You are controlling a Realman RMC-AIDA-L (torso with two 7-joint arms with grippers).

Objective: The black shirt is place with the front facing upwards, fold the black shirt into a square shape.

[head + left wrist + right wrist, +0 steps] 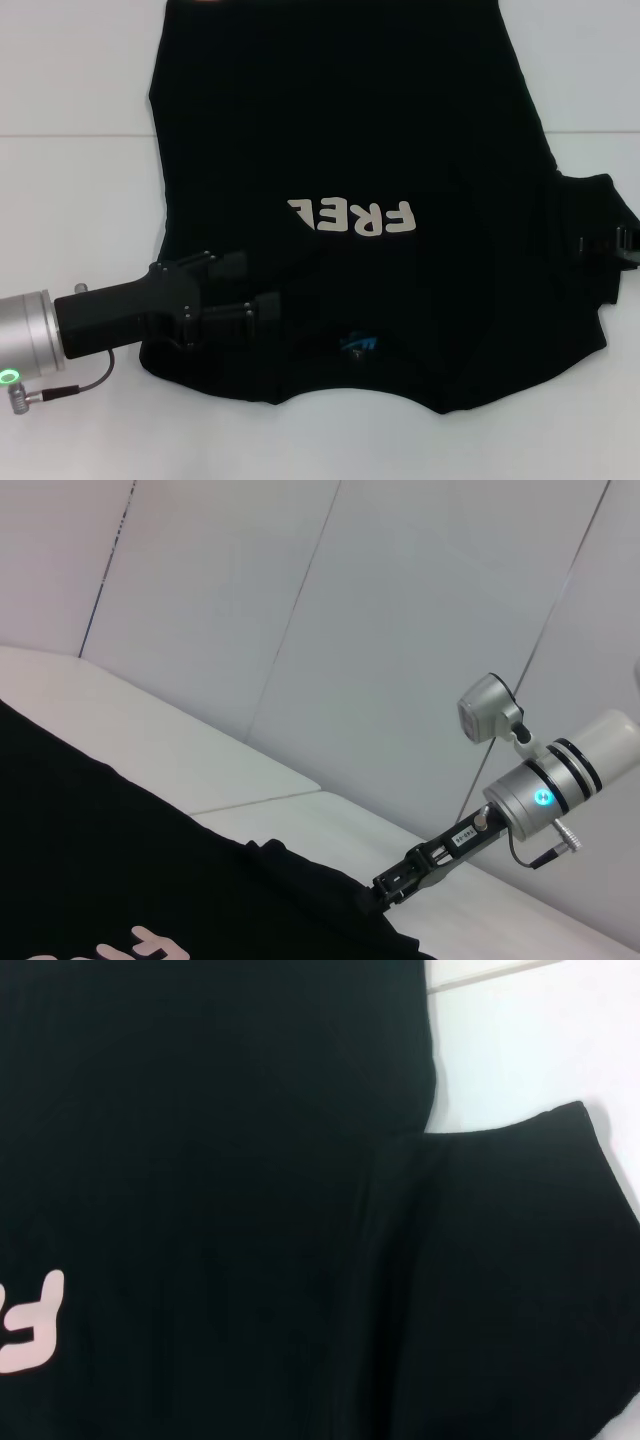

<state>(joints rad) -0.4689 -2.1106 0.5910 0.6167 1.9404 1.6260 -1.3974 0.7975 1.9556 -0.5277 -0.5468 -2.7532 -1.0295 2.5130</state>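
1. A white counter (80, 80) stands before pale wall panels; the black shirt (330, 120) lies on it, print up, collar at the near edge.
2. The left side looks folded over the chest, hiding part of the lettering (352, 216); the right sleeve still lies spread out.
3. The left tool (268, 287) hovers over that fold near the collar, wide open.
4. The right tool (612, 246) is at the right sleeve's edge; whether it grips cannot be told.
5. Most folds remain.

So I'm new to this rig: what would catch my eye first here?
The black shirt sprawls across the white table, its cream FRE lettering partly covered by a fold. The left gripper hovers over the shirt's near left part, and the right gripper sits at its right sleeve edge.
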